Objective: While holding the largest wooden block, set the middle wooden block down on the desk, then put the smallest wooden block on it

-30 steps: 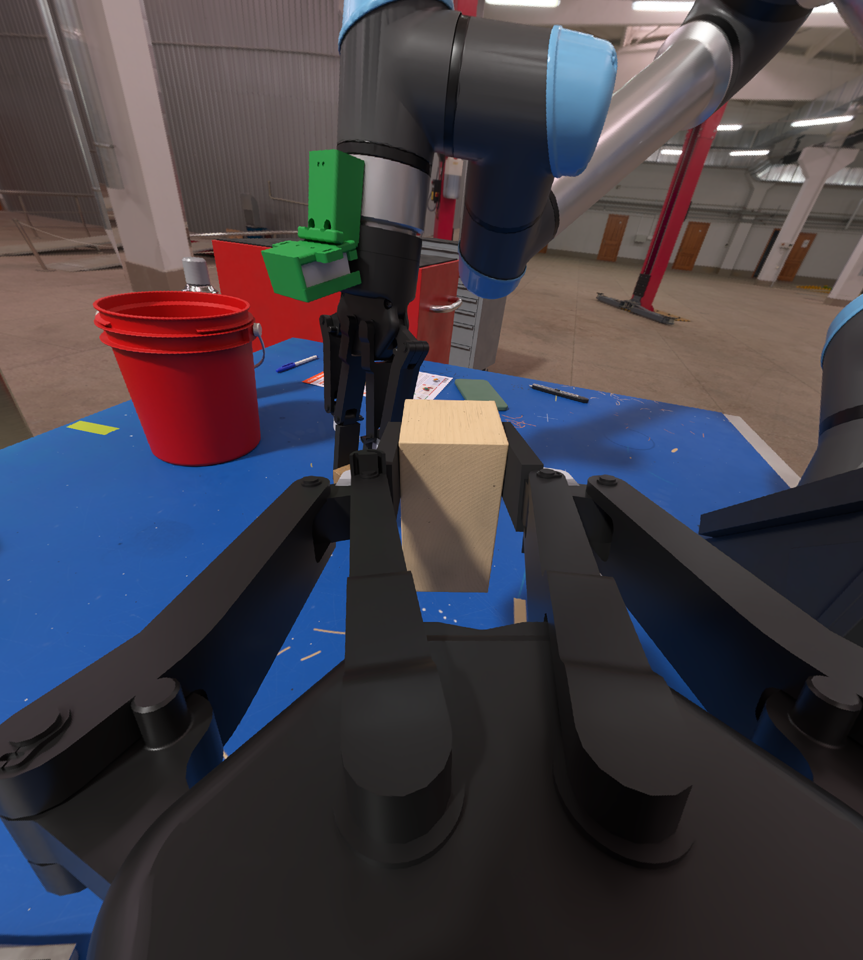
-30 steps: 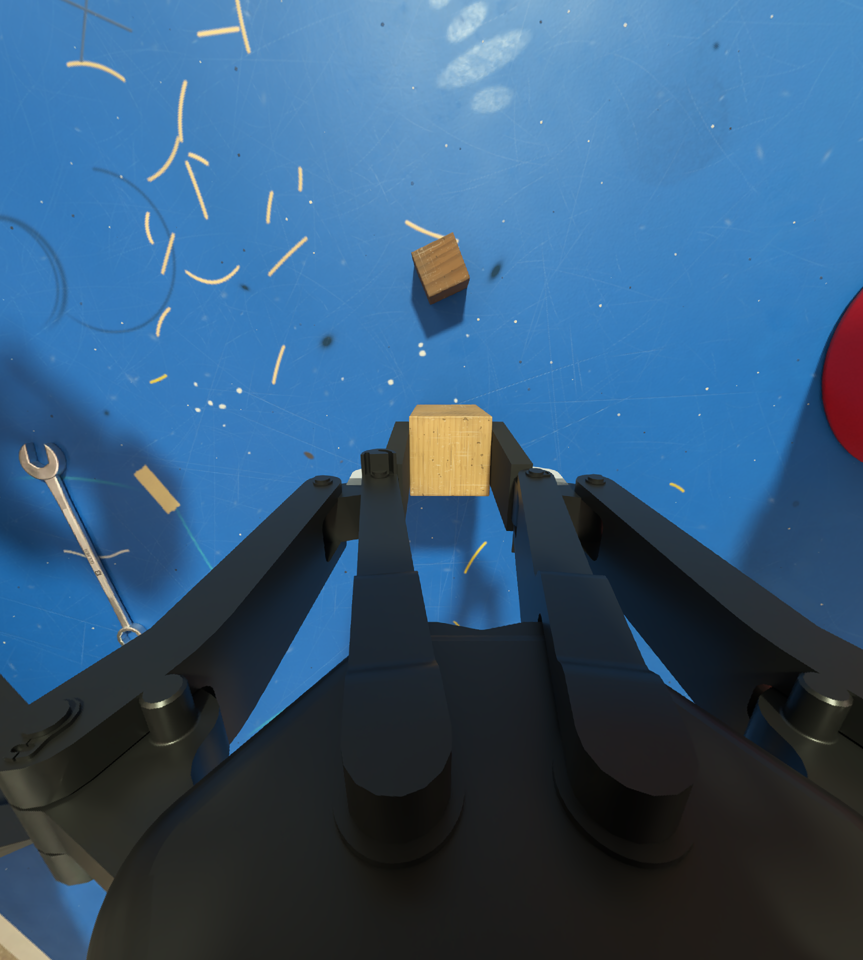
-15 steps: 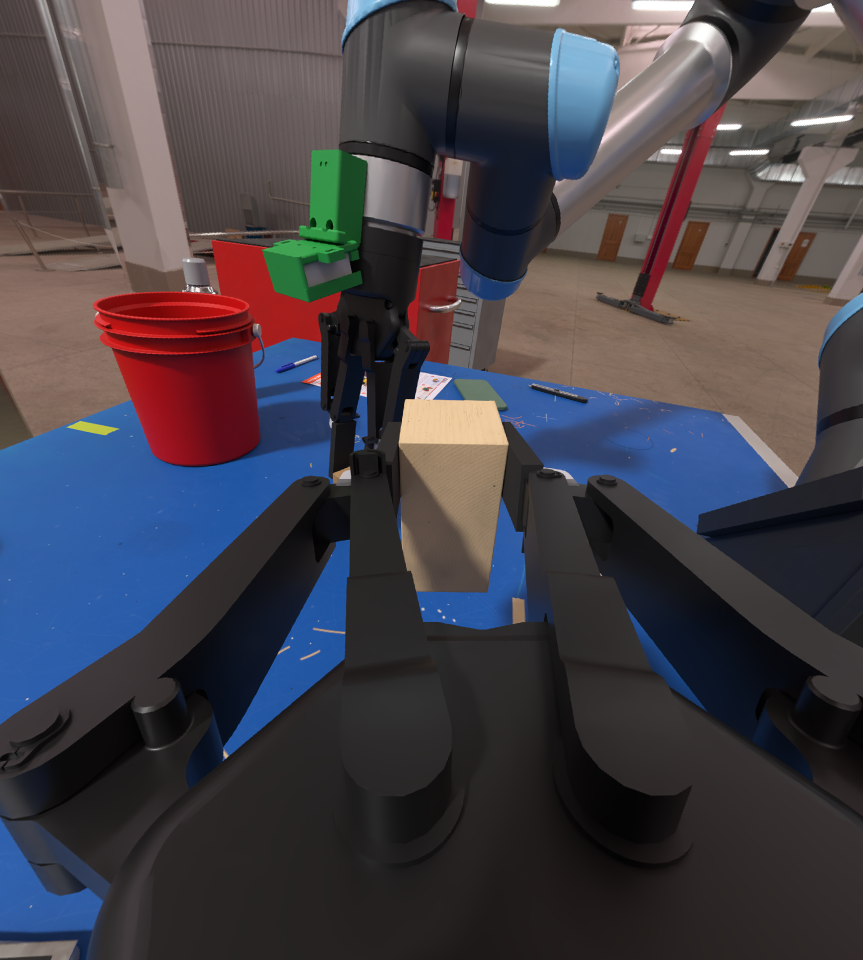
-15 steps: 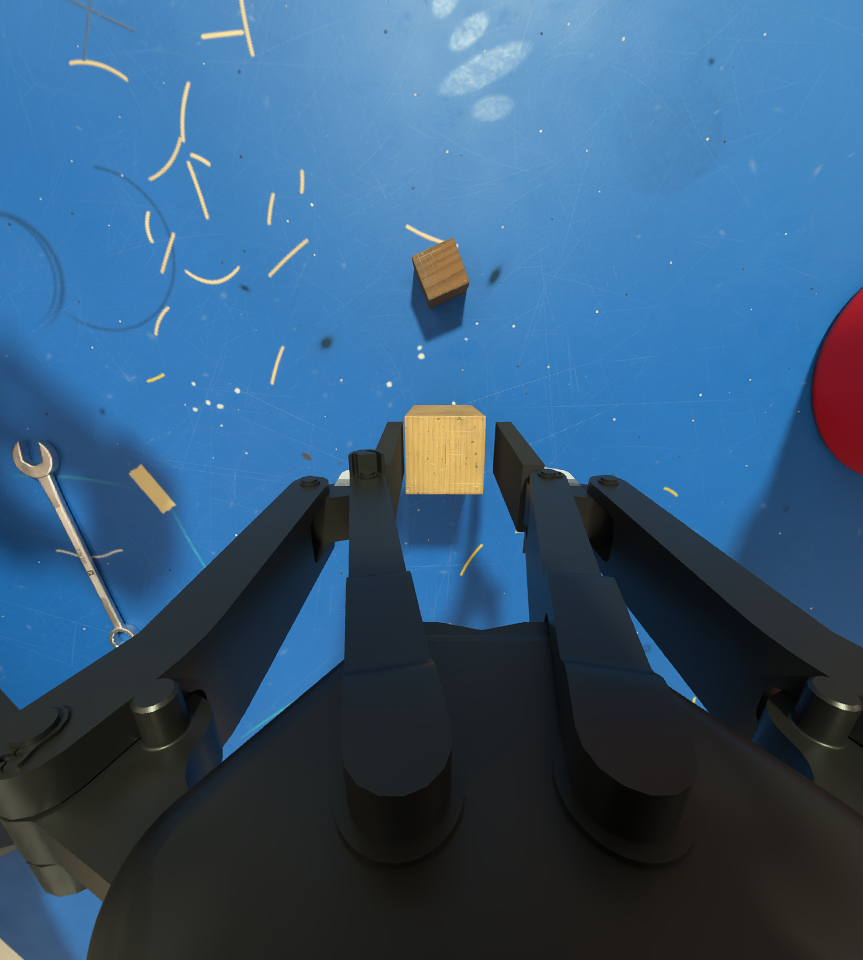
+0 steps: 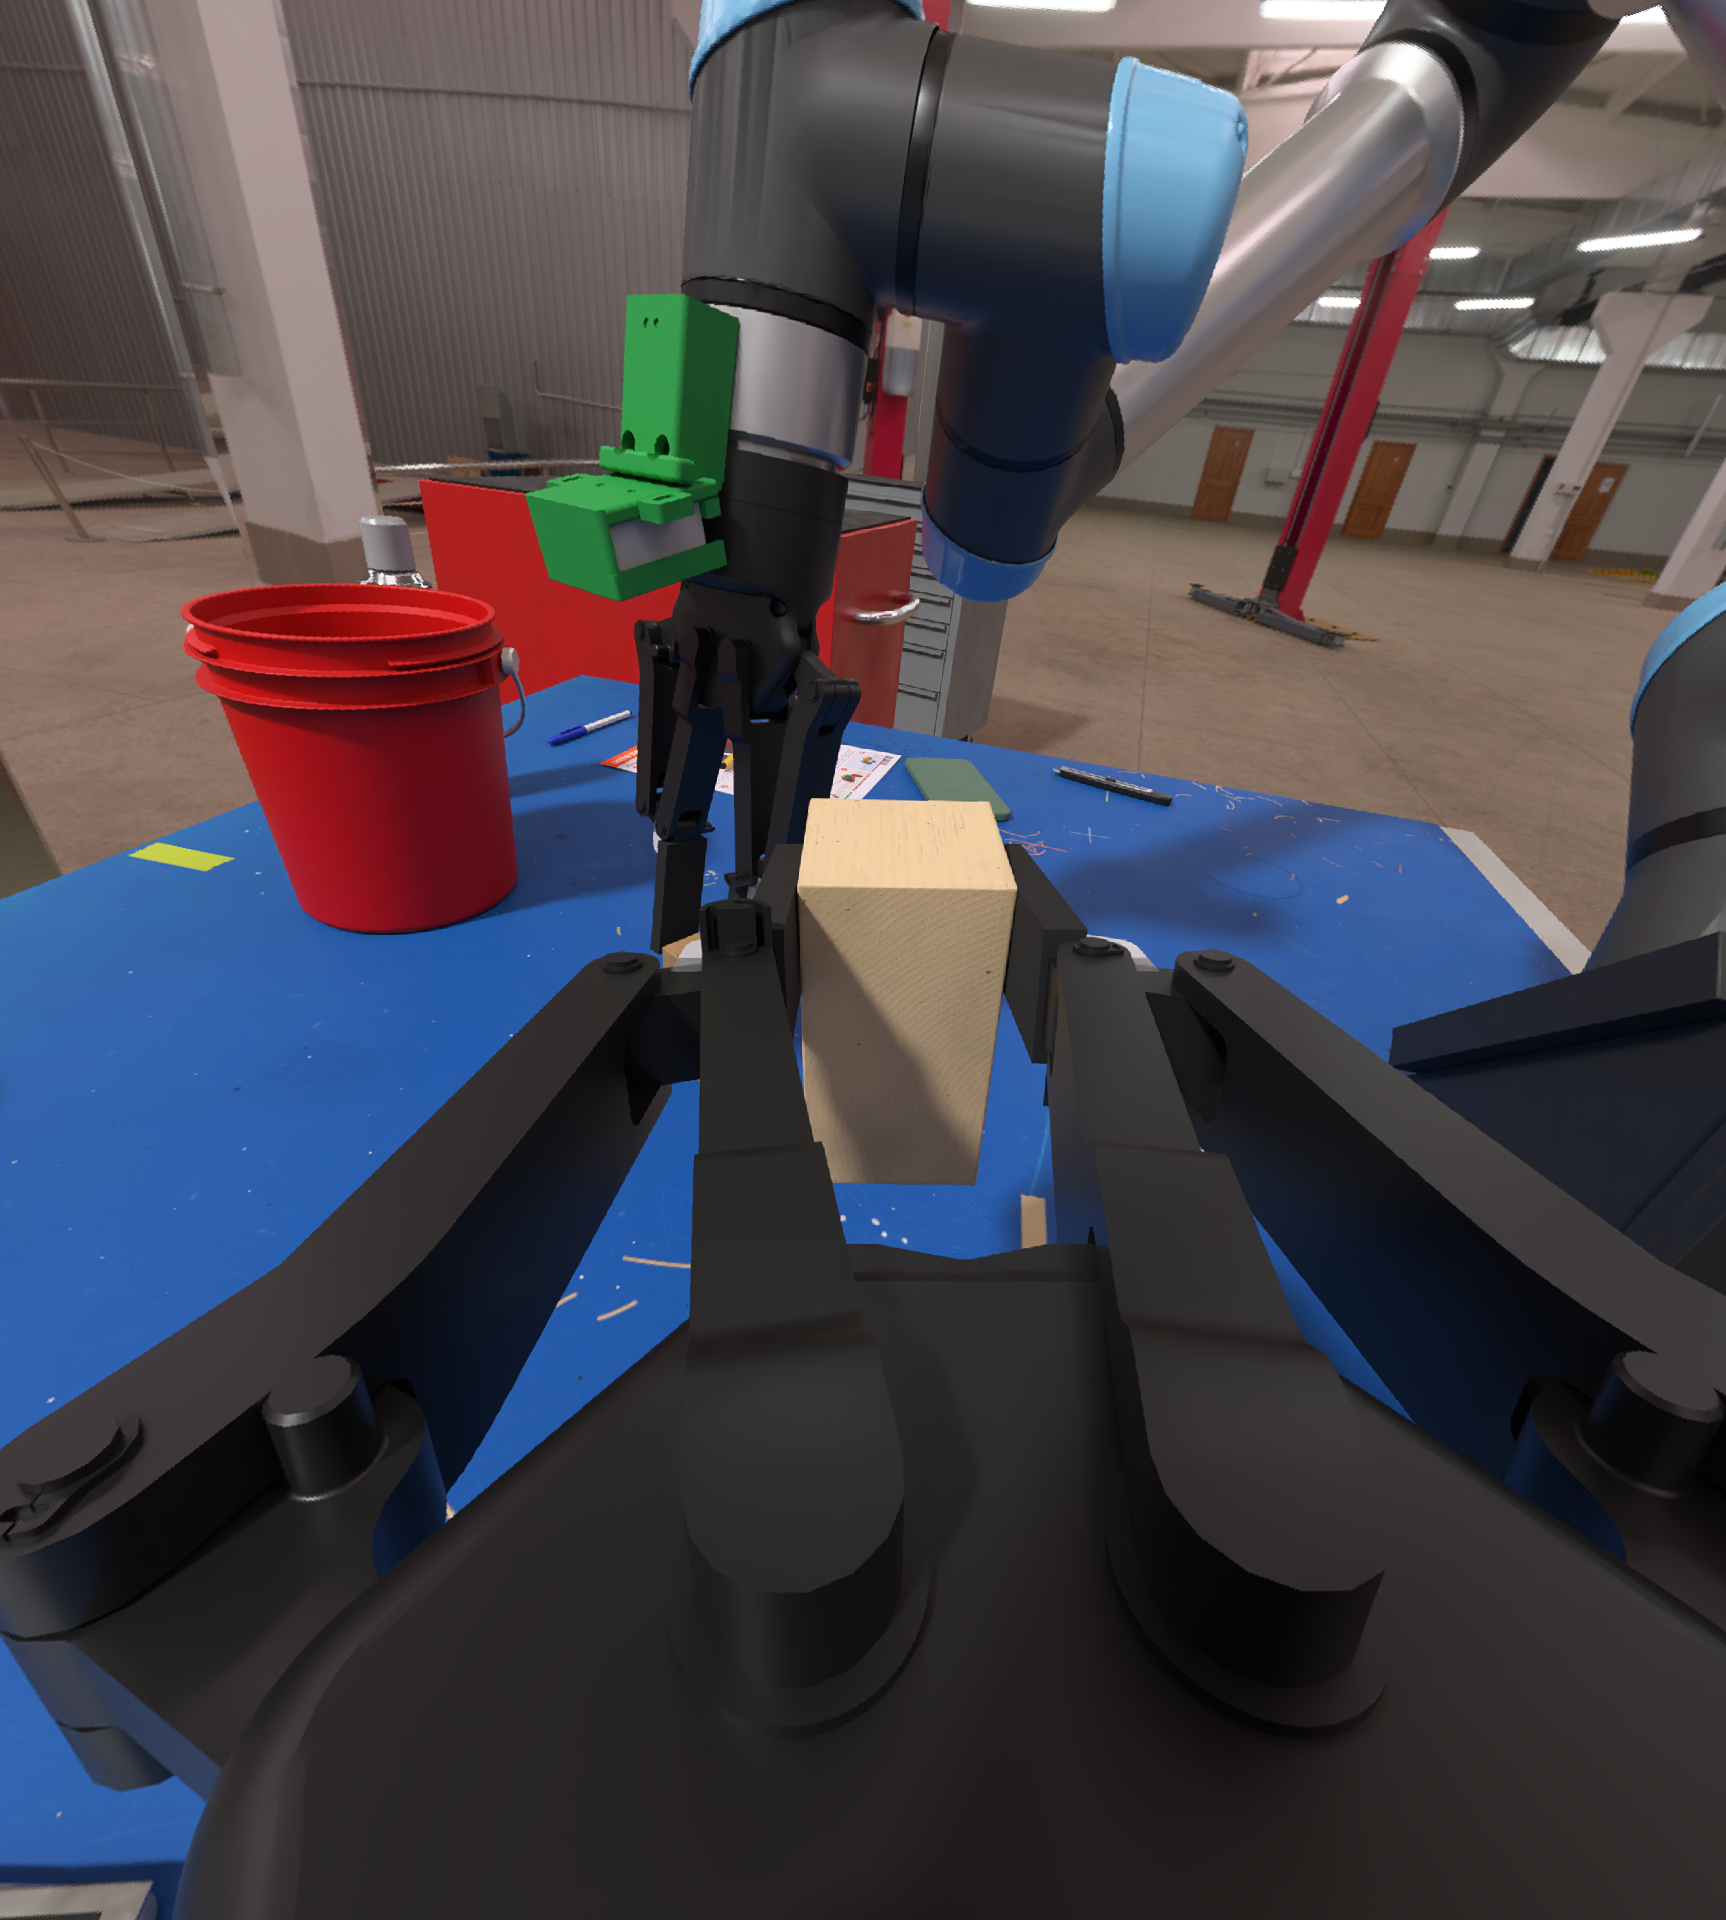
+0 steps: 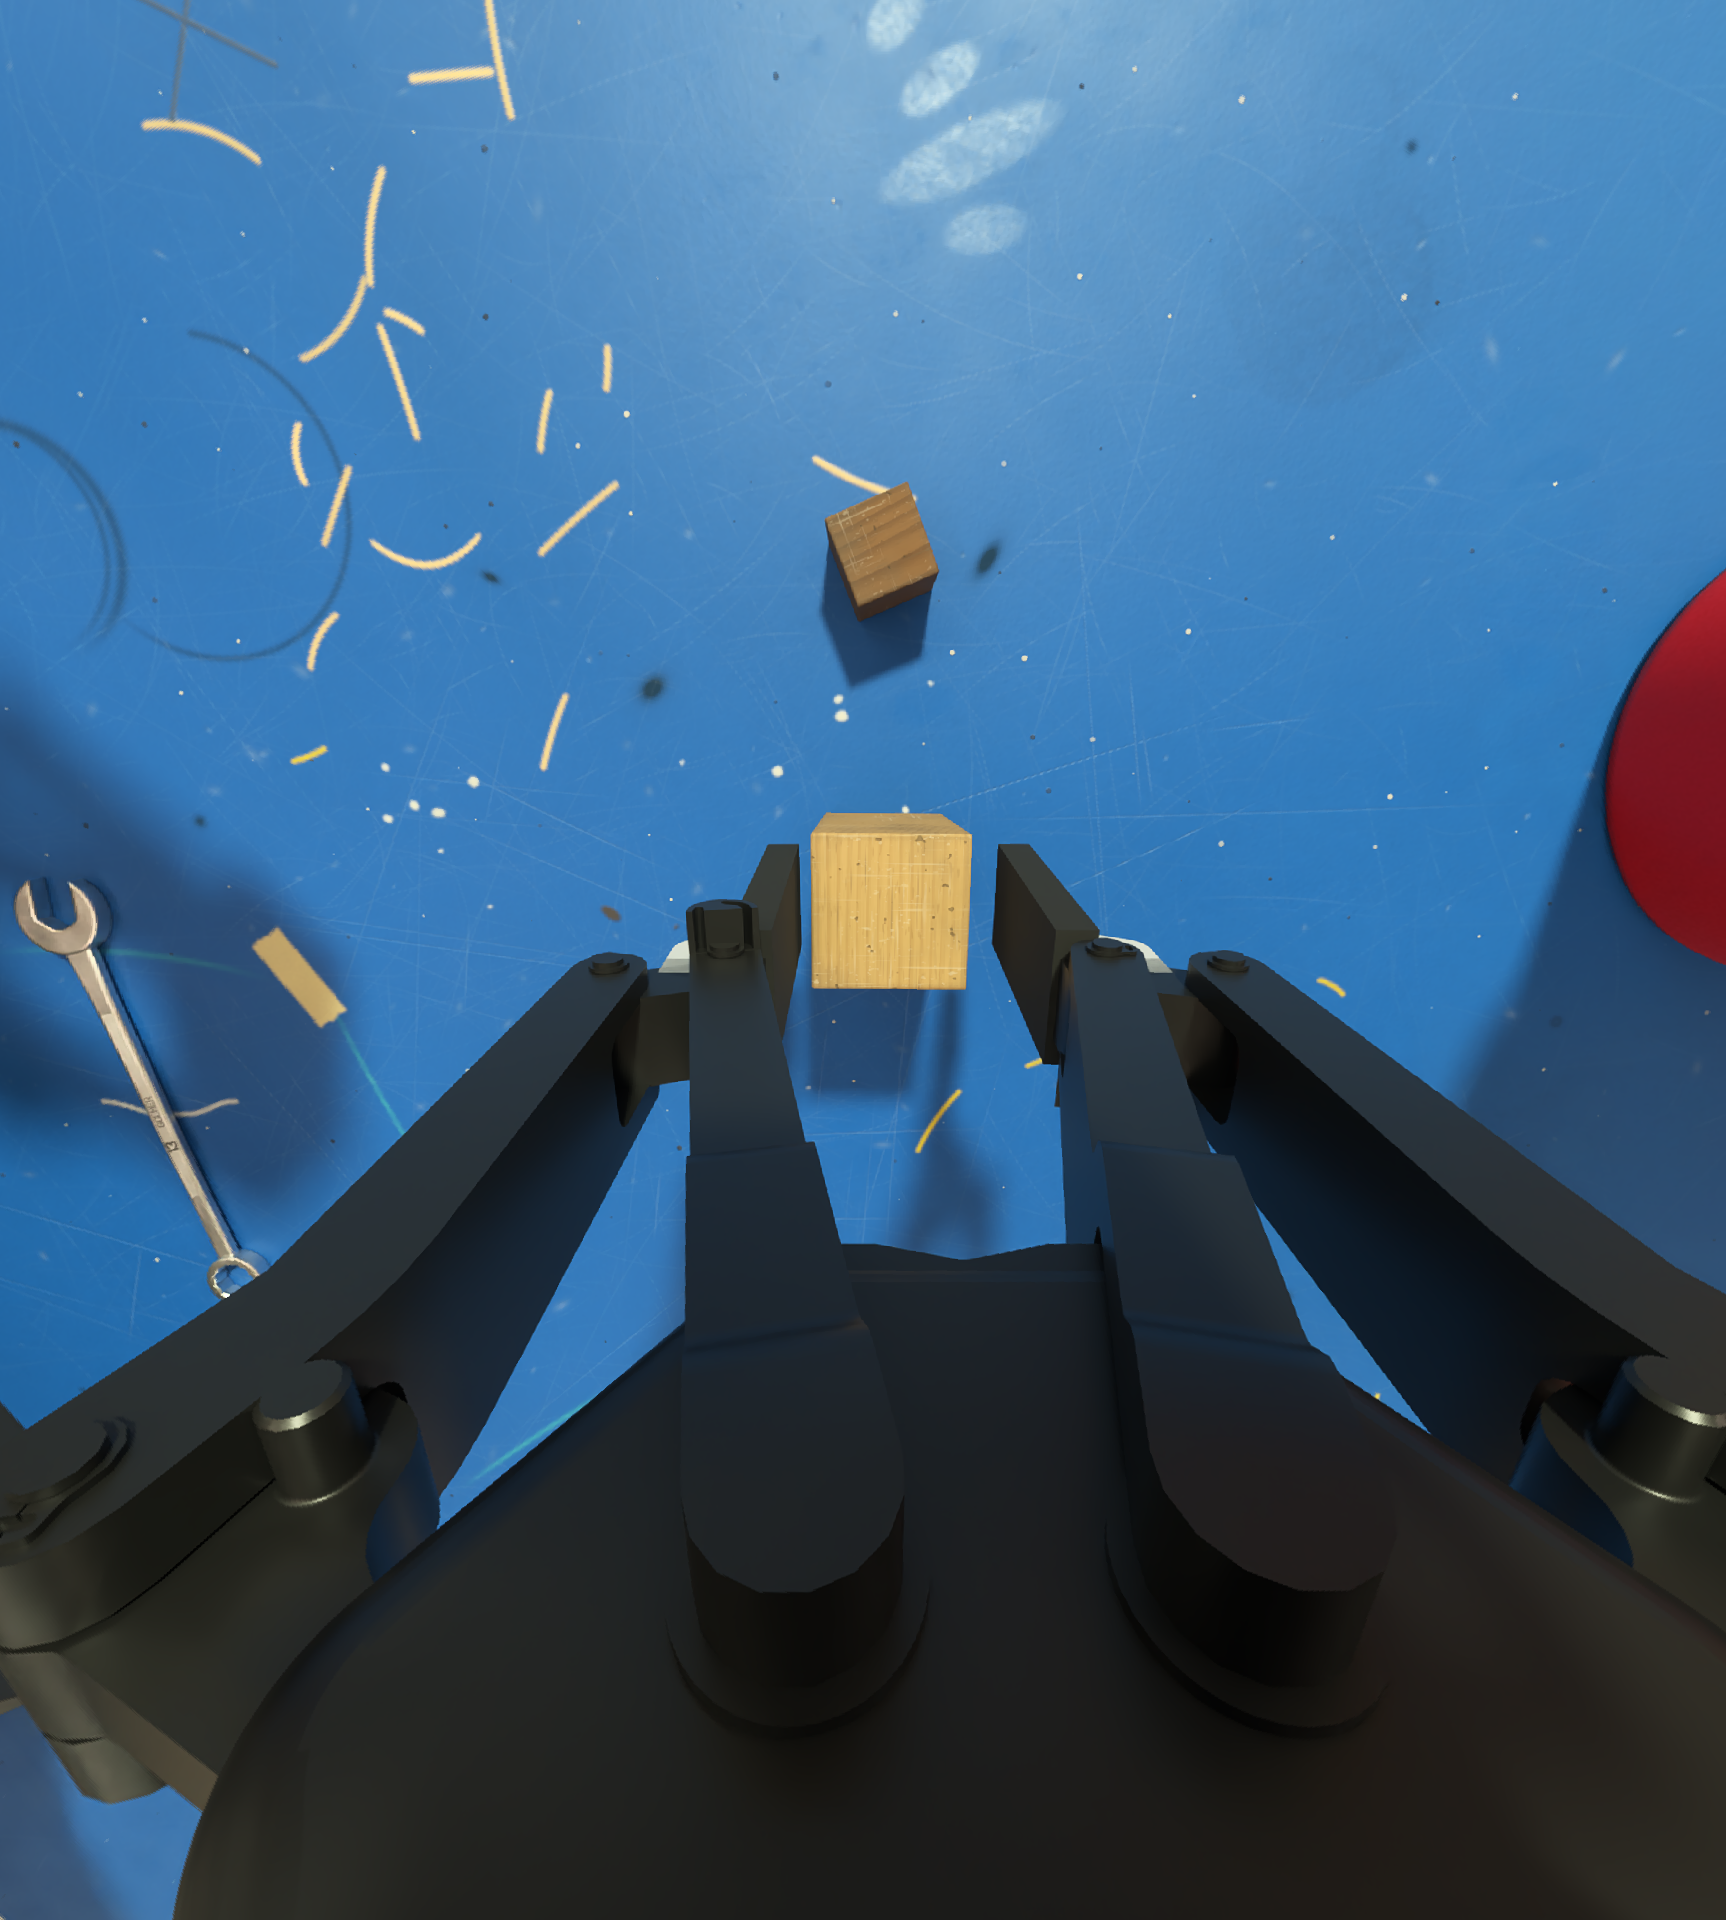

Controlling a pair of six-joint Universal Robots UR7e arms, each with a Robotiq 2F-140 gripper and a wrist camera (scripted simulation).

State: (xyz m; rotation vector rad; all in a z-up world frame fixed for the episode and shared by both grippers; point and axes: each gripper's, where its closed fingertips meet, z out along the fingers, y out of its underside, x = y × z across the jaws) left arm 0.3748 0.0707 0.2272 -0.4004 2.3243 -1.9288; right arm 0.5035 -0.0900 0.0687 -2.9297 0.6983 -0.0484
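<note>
Through the left wrist view, your left gripper (image 5: 906,925) pinches the tall pale wooden block (image 5: 895,997) above the blue desk (image 5: 163,1091), right of the red plastic bucket (image 5: 360,748). In the right wrist view, your right gripper (image 6: 890,904) stands spread around the tan middle wooden cube (image 6: 890,902), resting on the desk. The small dark brown wooden cube (image 6: 881,549) lies beyond it. It looks light and rigid, so grip its flat opposite sides.

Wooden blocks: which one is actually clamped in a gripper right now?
The largest wooden block, pale and tall, clamped by the left gripper. The middle wooden block sits between open jaws; the smallest wooden block lies alone.
</note>
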